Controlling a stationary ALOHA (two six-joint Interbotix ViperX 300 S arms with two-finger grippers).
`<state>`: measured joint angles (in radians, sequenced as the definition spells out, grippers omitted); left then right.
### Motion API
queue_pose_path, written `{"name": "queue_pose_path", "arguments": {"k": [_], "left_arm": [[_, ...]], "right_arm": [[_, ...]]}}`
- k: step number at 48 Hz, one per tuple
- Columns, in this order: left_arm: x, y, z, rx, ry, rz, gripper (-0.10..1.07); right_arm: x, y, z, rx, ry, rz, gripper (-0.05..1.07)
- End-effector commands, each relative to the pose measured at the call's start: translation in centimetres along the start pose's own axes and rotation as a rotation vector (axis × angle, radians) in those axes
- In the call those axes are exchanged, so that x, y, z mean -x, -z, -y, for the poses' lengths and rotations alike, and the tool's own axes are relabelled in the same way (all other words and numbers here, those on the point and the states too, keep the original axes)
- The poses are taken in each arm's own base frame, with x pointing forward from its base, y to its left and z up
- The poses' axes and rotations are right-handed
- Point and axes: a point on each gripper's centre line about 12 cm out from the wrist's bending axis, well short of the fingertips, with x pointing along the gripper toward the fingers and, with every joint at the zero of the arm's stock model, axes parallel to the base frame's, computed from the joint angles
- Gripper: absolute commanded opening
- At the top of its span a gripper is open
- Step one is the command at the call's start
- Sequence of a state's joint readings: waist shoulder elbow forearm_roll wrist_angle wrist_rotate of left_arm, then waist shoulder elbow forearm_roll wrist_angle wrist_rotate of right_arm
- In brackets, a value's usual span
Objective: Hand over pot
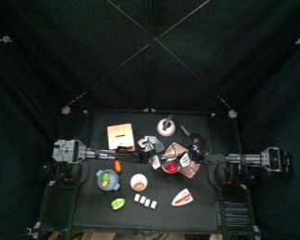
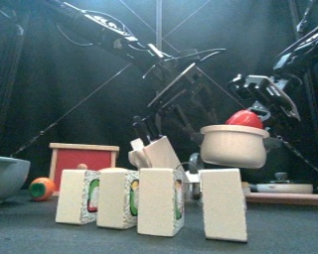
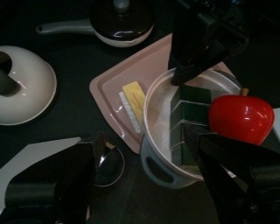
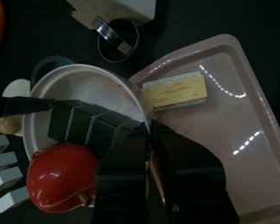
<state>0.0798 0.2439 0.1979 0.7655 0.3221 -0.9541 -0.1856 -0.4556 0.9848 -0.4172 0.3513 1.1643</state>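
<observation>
One pot point(image 2: 237, 145) with one red apple point(image 2: 244, 120) hangs from right claw point(image 4: 136, 144); left claw point(image 3: 166, 188) gapes empty.

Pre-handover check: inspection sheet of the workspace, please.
surface: black table, crowded.
job's things: pot, red apple inside, held above the pink tray.
clutter: white cartons, red box, grey bowl at the front.
grippers: right gripper shut on the pot's rim; left gripper open, beside the pot.
cables: run along the arms; none seen on the table.
surroundings: black curtains all round; no person seen.
</observation>
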Motion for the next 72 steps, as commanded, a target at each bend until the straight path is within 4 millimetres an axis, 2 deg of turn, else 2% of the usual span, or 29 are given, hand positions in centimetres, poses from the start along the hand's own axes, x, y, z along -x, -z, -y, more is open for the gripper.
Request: {"name": "queue_pose_path", "arguments": {"k": [1,31,52,59,72], "left_arm": [[0.4,-1.4,0.1,0.016,0.005,0.033,1.02],[-0.5,-0.9,-0.1,0.016,-0.008,0.012,0.86],[-0.8,-1.0,-0.4,0.019,-0.026,0.005,0.84],[-0.8,-1.0,-0.6,0.019,-0.051,-0.010,0.76],[-0.7,-1.0,-0.7,0.020,-0.055,-0.011,0.51]], "right_arm": [[0.6,-1.1,-1.1,-0.005,-0.039,0.034,0.33],[0.7,-1.3,-1.3,-0.003,-0.045,0.041,0.33],[0.8,-1.6,-1.6,-0.004,-0.054,0.047,0.33],[0.8,-1.6,-1.7,-0.001,-0.056,0.048,0.33],[0.8,-1.6,-1.7,-0.003,-0.055,0.046,0.33]]}}
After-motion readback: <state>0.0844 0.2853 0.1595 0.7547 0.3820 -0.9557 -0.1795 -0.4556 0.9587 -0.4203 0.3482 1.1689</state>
